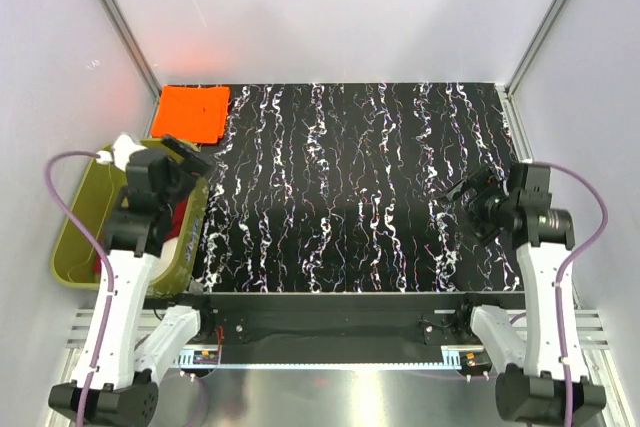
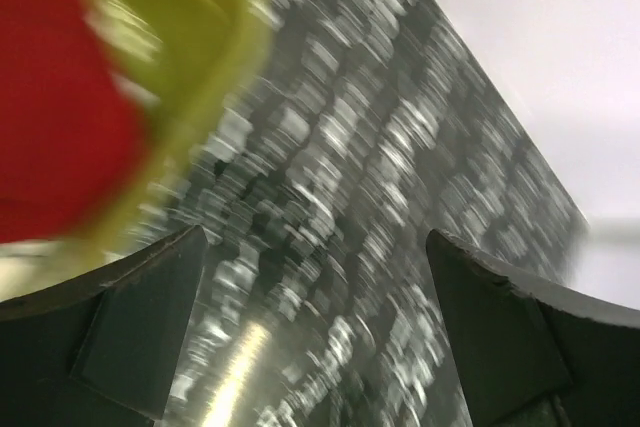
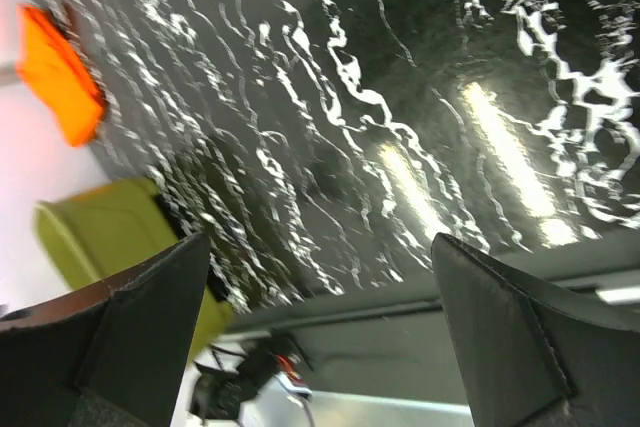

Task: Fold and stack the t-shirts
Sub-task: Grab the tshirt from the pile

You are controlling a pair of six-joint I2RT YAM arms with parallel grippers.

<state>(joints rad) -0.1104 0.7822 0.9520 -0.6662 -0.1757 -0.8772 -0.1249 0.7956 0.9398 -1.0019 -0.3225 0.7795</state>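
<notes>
The orange t-shirt (image 1: pixel 193 112) lies folded flat at the far left corner of the black marbled mat (image 1: pixel 350 197); its edge also shows in the right wrist view (image 3: pixel 55 72). The crimson t-shirt (image 1: pixel 182 215) sits bunched inside the olive-green tub (image 1: pixel 75 237), partly hidden by my left arm, and appears as a red blur (image 2: pixel 60 107) in the left wrist view. My left gripper (image 1: pixel 185 152) hovers open over the tub's right rim (image 2: pixel 215 57), nothing between its fingers (image 2: pixel 150 317). My right gripper (image 1: pixel 460 192) hangs open and empty above the mat's right side (image 3: pixel 320 242).
The tub stands off the mat's left edge, against the left wall. White walls with metal corner posts close in the back and sides. A metal rail (image 1: pixel 330 347) with the arm bases runs along the near edge. The left wrist view is motion-blurred.
</notes>
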